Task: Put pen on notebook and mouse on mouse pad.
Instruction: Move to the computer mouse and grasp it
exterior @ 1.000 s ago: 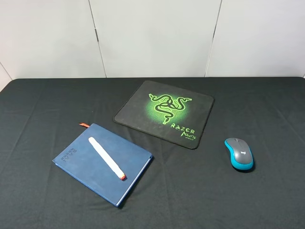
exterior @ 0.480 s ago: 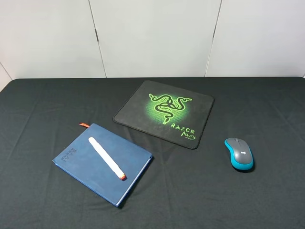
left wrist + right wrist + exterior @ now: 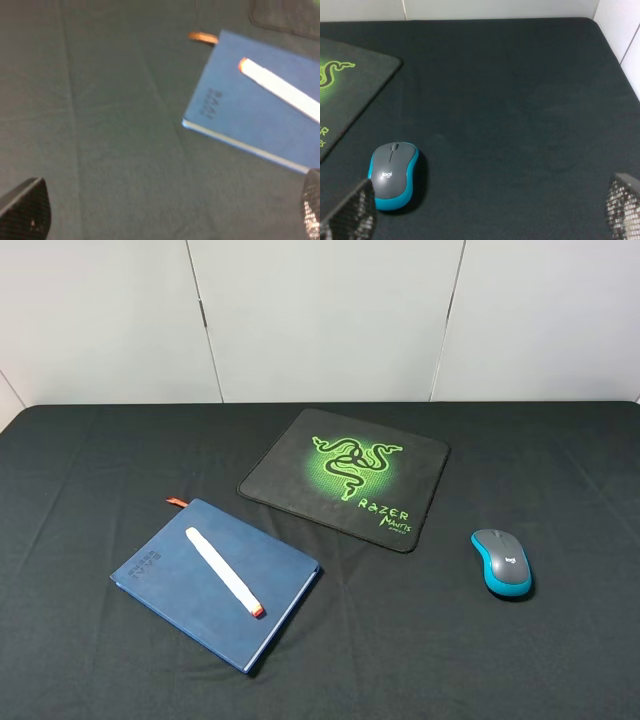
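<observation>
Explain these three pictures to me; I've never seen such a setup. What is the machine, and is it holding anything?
This is a two-armed robot at a black-covered table. One picture comes from a camera mounted high; neither arm shows there. The other two come from a camera on each arm's wrist; the dark meshed shapes at their edges are the jaws, wide open, holding nothing. On the table lie a blue notebook with a white pen resting on it, a black mouse pad with a green logo, and a grey-and-blue mouse beside the pad, not on it. The left wrist camera sees the notebook, the right one the mouse.
</observation>
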Motion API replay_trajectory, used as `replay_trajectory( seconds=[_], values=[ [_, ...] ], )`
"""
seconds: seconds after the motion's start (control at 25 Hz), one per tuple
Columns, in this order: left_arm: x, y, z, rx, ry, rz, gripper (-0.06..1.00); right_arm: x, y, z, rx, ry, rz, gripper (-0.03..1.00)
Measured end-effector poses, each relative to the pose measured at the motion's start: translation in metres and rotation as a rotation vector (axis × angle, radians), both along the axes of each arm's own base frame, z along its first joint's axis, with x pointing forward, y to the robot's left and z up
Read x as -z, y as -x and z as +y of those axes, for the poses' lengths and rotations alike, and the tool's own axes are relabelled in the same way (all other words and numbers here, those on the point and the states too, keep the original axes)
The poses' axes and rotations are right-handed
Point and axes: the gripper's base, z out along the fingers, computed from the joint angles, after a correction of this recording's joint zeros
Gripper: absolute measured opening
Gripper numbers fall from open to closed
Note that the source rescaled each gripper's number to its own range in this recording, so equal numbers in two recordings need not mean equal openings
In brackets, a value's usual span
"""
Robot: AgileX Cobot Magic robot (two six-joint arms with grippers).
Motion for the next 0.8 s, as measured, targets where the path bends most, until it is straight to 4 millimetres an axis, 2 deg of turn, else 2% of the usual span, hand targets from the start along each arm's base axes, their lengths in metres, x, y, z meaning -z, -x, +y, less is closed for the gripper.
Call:
replay_trajectory(
  seconds=[0.12,0.8],
  values=[
    [-0.0001,0.0054,-0.0007,-0.033,-0.003,-0.048,1.00,0.0000,0.0000,0.0001,0.000,-0.001,0.000,1.00],
    [-0.0001,0.0056,-0.0017,-0.038,0.000,-0.050,1.00,0.0000,0.0000,0.0001,-0.001,-0.001,0.000,1.00]
  ],
)
